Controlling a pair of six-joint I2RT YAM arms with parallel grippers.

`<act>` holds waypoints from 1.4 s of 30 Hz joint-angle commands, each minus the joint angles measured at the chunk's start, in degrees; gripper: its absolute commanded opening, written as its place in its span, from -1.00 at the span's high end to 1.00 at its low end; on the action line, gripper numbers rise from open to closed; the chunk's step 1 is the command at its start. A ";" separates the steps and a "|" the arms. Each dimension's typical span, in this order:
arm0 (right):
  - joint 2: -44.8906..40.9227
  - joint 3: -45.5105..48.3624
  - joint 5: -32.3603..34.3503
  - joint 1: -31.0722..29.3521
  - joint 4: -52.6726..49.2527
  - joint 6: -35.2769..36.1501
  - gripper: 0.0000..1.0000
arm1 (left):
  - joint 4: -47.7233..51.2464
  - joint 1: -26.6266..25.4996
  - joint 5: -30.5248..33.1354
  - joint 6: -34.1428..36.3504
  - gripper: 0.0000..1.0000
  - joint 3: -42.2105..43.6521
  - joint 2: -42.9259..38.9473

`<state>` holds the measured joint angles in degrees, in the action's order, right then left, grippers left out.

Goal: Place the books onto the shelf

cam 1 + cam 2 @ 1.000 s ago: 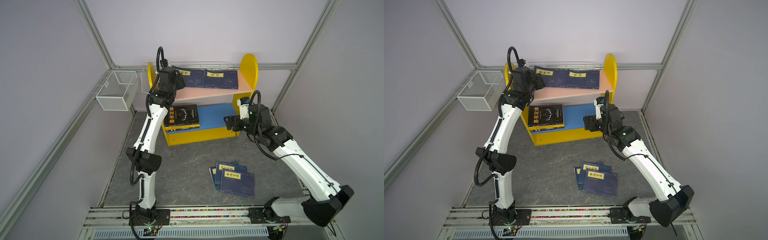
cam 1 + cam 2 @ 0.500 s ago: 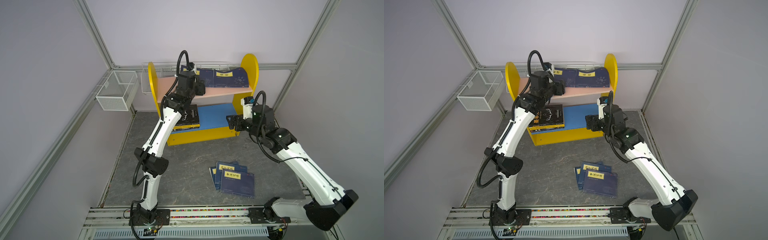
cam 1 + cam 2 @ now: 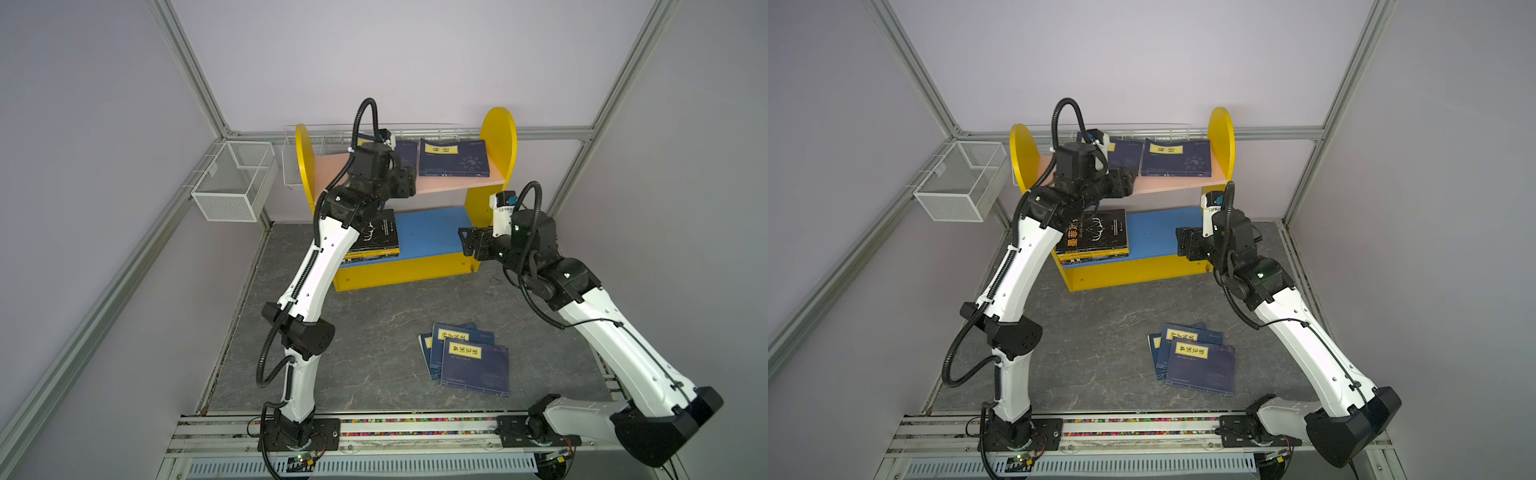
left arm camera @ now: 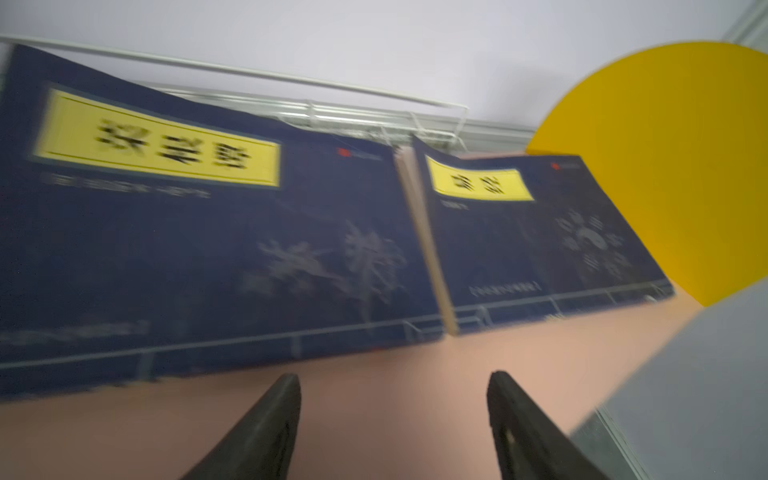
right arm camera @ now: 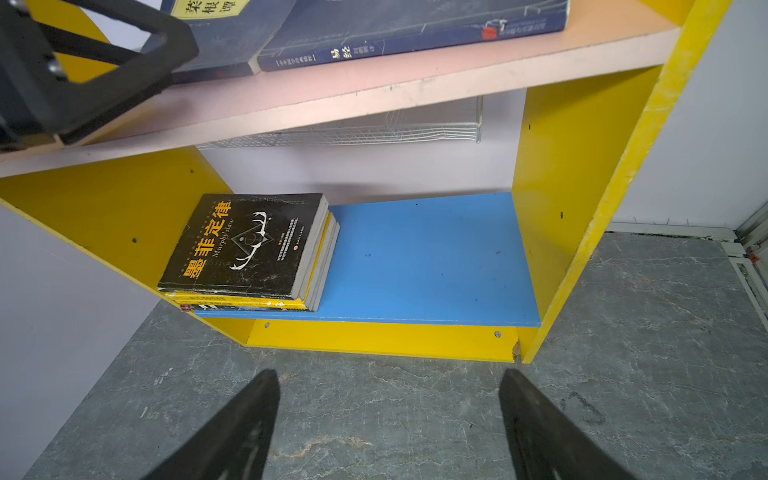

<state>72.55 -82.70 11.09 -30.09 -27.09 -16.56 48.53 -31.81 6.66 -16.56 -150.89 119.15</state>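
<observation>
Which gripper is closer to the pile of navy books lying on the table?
Right. The right gripper hovers high before the shelf, behind the pile; the left gripper is up at the pink board.

Two arms, same build. My left arm and my right arm have glossy white moulded shells on the long links, dotted with small dark screw holes. Matte black rounded joint housings sit between the links. A black ribbed cable conduit arcs off each wrist and follows the shells, clipped down. Boxy black wrist motor block, with a small white-and-blue camera unit above. Tiny green status light on my right forearm. Flat black base plates, screwed down. My left gripper and my right gripper carry matte black tapered fingers, faintly textured.
</observation>
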 commanded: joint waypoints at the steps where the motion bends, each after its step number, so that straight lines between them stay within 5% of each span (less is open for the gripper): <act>1: -1.06 1.31 -0.60 0.29 1.52 -0.77 -0.72 | 4.15 4.99 3.66 -3.10 -0.54 -1.51 1.44; 13: -0.13 2.32 -2.12 0.31 2.22 -1.03 -0.71 | -21.26 7.53 22.84 -0.15 -0.70 19.81 -6.78; 16: -0.22 2.31 -2.39 0.38 2.32 -0.87 -0.71 | -24.01 8.89 23.06 -1.52 -0.72 19.10 -5.42; 24: -1.20 3.48 -1.87 0.85 1.98 -0.28 -0.72 | -13.72 11.56 5.95 -1.41 -0.73 -3.14 9.91; 35: -2.46 4.82 -1.81 1.95 0.55 -0.19 -0.72 | -16.62 12.21 -24.87 -5.17 -0.58 -1.77 12.29; 42: -4.26 5.59 -1.39 2.39 0.15 -0.29 -0.73 | -12.13 8.89 -31.87 -4.44 -0.50 2.07 9.42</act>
<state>69.95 -78.26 9.23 -28.10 -26.44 -17.12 26.85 -19.14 -16.47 -19.57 -152.40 127.66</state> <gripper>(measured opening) 0.864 0.753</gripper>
